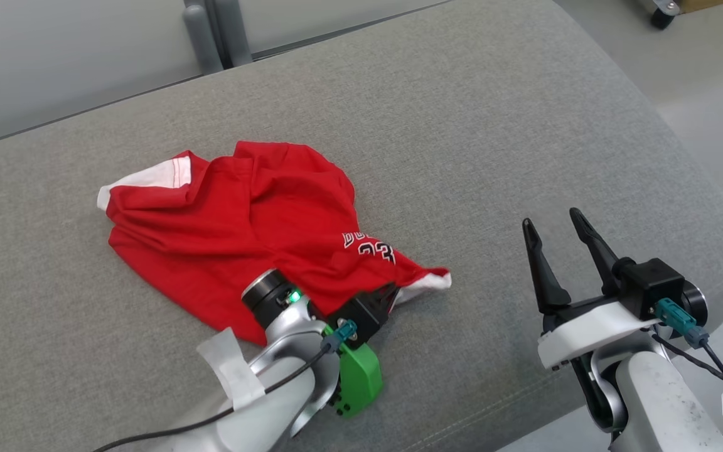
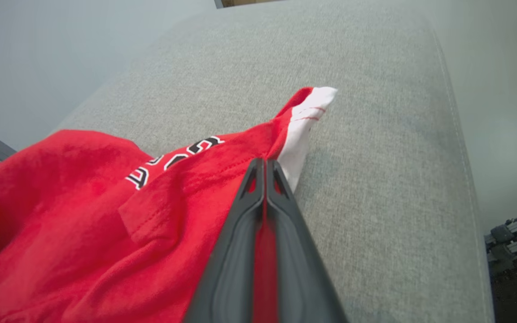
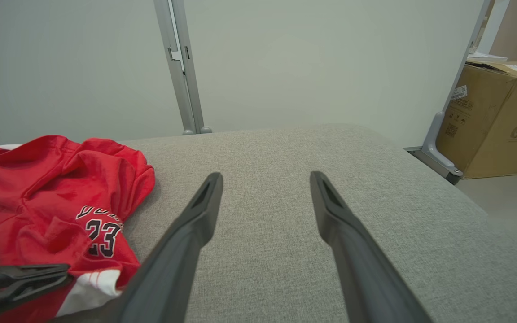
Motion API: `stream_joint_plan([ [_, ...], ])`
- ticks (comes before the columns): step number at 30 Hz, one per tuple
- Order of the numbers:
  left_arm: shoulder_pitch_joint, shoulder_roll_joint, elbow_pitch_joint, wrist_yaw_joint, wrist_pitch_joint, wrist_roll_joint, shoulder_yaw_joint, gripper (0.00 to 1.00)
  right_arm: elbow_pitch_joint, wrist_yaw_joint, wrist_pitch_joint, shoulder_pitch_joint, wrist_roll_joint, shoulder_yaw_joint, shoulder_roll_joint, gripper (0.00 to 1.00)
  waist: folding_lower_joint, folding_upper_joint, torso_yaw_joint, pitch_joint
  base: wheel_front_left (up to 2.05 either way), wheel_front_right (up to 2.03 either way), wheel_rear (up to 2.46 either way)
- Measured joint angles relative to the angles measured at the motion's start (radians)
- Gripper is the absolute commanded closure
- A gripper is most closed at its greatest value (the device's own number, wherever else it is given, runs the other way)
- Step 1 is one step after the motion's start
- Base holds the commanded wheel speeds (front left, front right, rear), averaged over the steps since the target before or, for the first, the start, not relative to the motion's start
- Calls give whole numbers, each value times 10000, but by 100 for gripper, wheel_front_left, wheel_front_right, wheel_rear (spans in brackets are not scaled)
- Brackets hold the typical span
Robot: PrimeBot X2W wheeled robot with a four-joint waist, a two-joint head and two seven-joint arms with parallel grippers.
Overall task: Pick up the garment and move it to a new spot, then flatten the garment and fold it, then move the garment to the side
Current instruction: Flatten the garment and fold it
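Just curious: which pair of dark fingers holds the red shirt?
The left gripper, pinched shut on the crumpled red fabric shirt; the right gripper stands open and empty.

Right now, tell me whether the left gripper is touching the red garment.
Touching. The left wrist view shows the left gripper shut on the red garment, cloth pinched between its fingers beside the white trim.

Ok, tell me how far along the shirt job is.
Done: nothing finished; the red T-shirt lies crumpled on the grey cushion. In hand: the left gripper is shut on its cloth beside the white cuff; the right gripper is open, holding nothing. Left: lifting, moving, flattening, folding, setting aside.
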Motion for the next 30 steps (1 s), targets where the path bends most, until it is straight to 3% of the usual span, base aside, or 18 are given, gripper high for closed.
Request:
stream_joint_plan([
  [4,-301,2,-1083,86,-646,-589,399,100,-4,-10,0,-6,0,-111,-46,0,0,0,267,-46,0,0,0],
  [13,-808,-6,-4088,157,-805,-2109,1319,100,46,2,0,-7,-8,-142,-169,0,0,0,1020,-336,0,0,0],
  [18,-902,-35,-5492,759,-786,-2548,2719,100,82,4,0,4,-27,-107,-173,0,0,0,1425,-590,0,0,0],
  [24,-443,-40,-4903,1112,-788,-2433,4397,100,27,2,0,75,-23,-288,-247,0,0,0,1925,-710,0,0,0],
  [30,1564,650,-3770,1135,-773,-2477,4995,100,27,8,0,118,-17,-272,-238,0,0,0,2411,-630,0,0,0],
])
